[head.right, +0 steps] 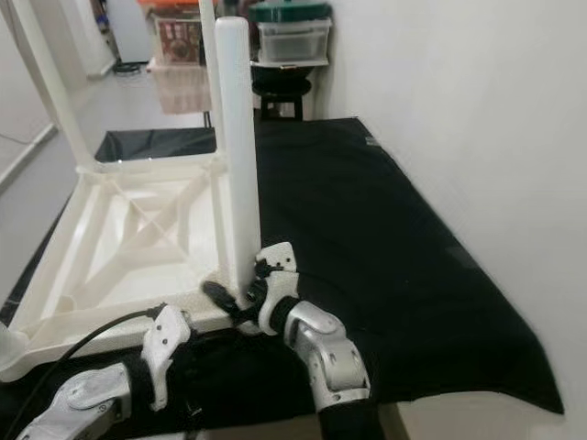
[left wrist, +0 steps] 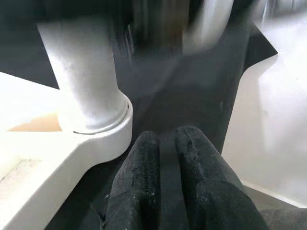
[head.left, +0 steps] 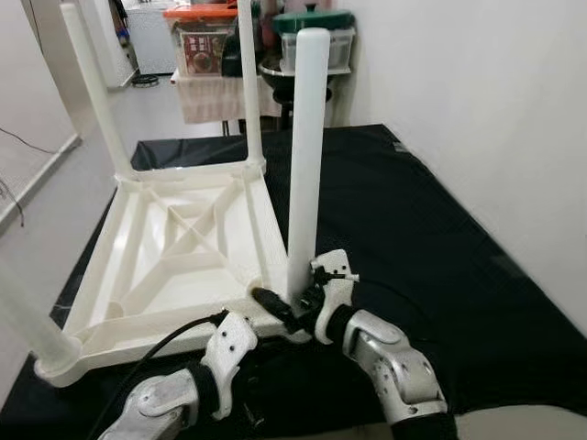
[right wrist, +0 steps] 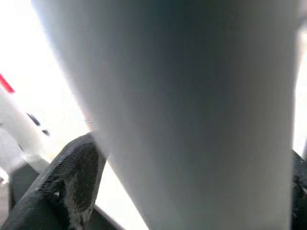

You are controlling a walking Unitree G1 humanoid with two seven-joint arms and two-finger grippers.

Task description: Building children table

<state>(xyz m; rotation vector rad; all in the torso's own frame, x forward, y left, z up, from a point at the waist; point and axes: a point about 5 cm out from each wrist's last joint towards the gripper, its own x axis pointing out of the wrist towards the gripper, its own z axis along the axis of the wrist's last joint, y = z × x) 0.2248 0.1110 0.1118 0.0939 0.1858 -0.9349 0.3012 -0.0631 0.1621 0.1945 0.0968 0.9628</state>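
The white plastic children's table [head.left: 174, 252] is laid upside down on a black cloth [head.left: 431, 238] spread over a work table, occupying the left half of the head-camera frames, with its ribbed underside facing up. Four white cylindrical plastic legs are seen standing upright in the corner sockets; the nearest-right white leg [head.left: 305, 156] rises through the centre of the frame. The right gripper [head.left: 295, 302] is positioned at the base of this leg, just above its socket, with one black finger [right wrist: 72, 182] seen on each side of the leg in the right wrist view, so the leg is between the open fingers. The left gripper [left wrist: 175, 187] is located in the lower centre, beside the rounded corner socket [left wrist: 103, 132] of the table and apart from it; its two fingers are pressed together with nothing between them. Stacked plastic storage boxes [head.left: 206, 37] are visible at the upper centre, against a white wall [head.left: 495, 101].
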